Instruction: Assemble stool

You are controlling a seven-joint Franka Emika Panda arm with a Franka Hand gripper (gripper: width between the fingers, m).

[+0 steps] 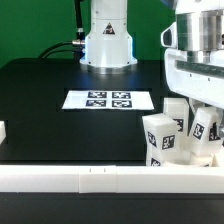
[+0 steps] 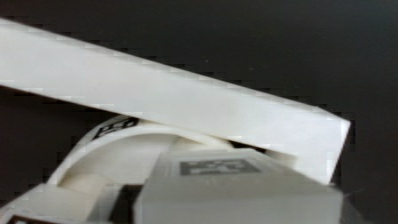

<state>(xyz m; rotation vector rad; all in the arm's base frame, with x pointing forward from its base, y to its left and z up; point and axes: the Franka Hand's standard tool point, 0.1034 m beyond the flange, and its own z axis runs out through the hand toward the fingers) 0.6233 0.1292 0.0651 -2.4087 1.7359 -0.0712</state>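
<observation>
The white stool parts sit at the exterior view's right, against the front rail. Two blocky legs (image 1: 160, 138) with black-and-white tags stand upright. A third tagged leg (image 1: 205, 131) is directly under my gripper (image 1: 197, 108), which comes down from above and appears shut on it. In the wrist view this leg (image 2: 249, 190) fills the space between the jaws and hides my fingers. Its tag faces the camera. The round seat (image 2: 125, 150) shows just behind it, partly hidden. In the exterior view the seat is partly hidden behind the legs.
The long white border rail (image 1: 90, 178) runs along the table's front edge and crosses the wrist view (image 2: 178, 90) diagonally, close to the seat. The marker board (image 1: 108, 100) lies mid-table before the robot base (image 1: 106, 40). A small white piece (image 1: 3, 130) sits at the left edge.
</observation>
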